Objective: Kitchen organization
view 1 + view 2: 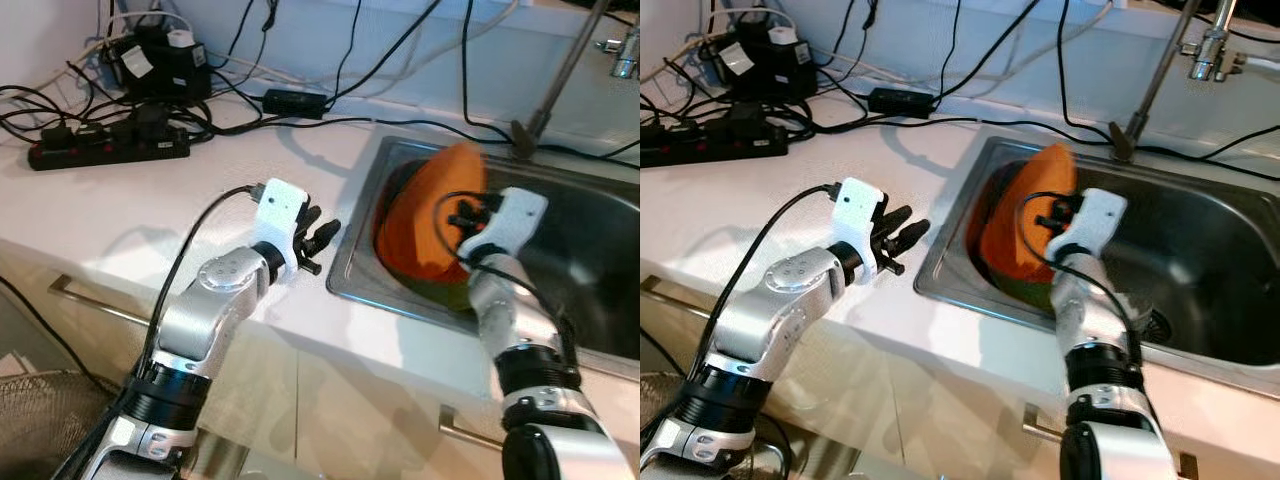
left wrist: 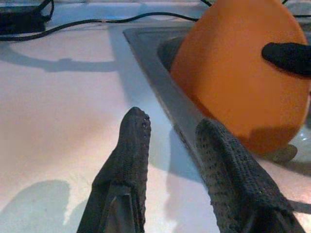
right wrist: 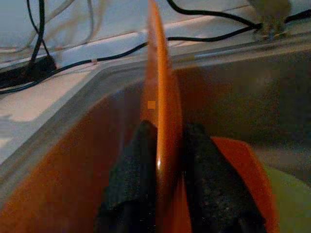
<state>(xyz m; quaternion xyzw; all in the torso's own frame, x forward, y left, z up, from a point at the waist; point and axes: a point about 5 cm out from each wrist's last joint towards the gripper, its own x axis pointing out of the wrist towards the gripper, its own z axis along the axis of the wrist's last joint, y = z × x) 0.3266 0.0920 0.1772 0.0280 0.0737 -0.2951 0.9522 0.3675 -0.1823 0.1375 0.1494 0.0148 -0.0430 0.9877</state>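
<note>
An orange plate (image 1: 435, 215) stands on edge in the steel sink (image 1: 1200, 260), above other dishes, pinched at its rim by our right gripper (image 3: 163, 160). We judge we are lifting it out; next comes carrying it clear to the counter (image 1: 150, 215). Our left gripper (image 2: 172, 145) hovers spread, empty, beside the sink's edge.

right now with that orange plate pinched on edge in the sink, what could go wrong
1. The right gripper holds the orange plate only by its thin rim, standing on edge; it may slip and drop onto the dishes below in the sink.
2. Swinging it out could knock the faucet pipe or snag the black cables beside the basin.
</note>
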